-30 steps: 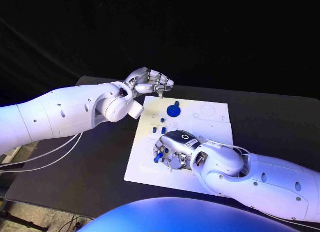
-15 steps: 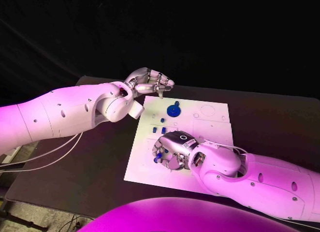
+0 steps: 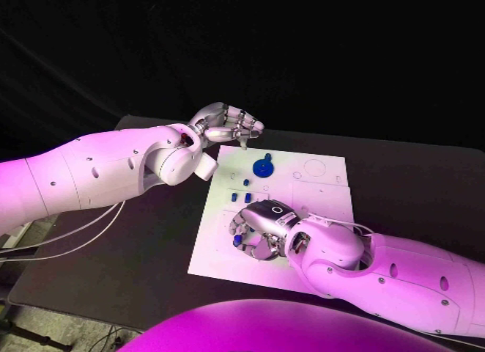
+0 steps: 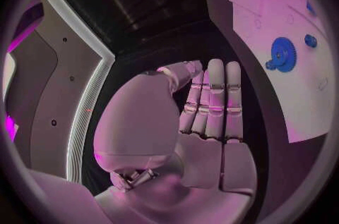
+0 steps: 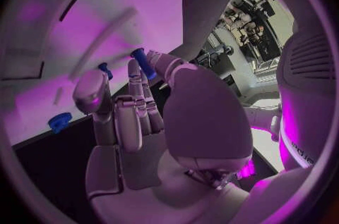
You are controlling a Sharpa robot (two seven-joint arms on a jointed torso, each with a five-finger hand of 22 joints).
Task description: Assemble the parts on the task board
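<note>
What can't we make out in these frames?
- Head view: the right hand covers part of the board; any parts beneath are hidden.
- Head view: the small parts beside the gear are too small to tell their shape.

Right hand (image 3: 261, 229) slightly nearer board's left edge.

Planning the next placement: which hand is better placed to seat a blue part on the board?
The right hand: it hangs over the task board and holds a blue part. The left hand is curled beyond the board's far edge.
</note>
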